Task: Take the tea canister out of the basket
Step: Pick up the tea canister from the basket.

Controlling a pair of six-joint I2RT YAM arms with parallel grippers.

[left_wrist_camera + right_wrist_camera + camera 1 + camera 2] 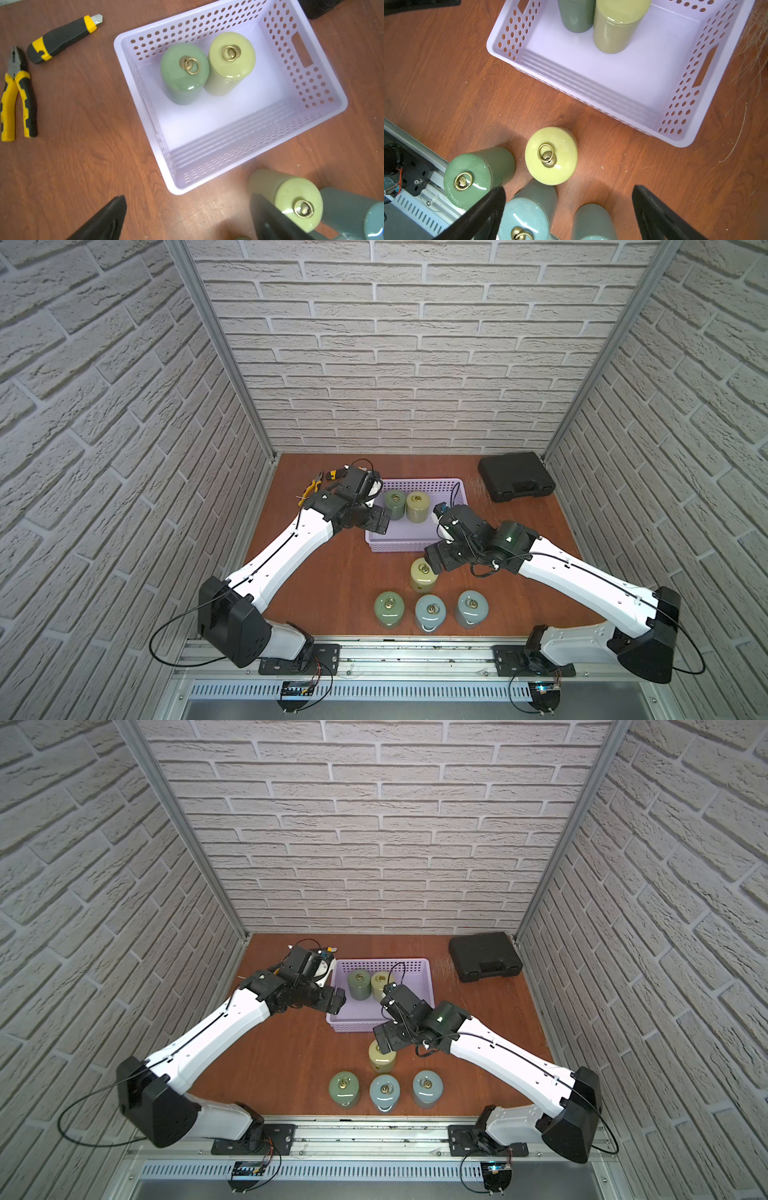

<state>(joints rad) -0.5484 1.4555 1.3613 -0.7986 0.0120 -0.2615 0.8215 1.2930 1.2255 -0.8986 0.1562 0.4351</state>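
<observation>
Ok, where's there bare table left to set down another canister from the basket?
Bare table left of the front-row green canister, in front of the lavender basket. Another patch right of the basket, before the black case. Crowded around the yellow-green canister standing by that row.

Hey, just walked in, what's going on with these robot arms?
The arms are taking tea canisters out of the lavender basket. Four stand on the table: a yellow-green canister just in front of the basket, with the right gripper open above it, and a row of three nearer the robot. A green canister and a second yellow-green canister sit in the basket. The left gripper, open and empty, hovers at the basket's edge.
</observation>
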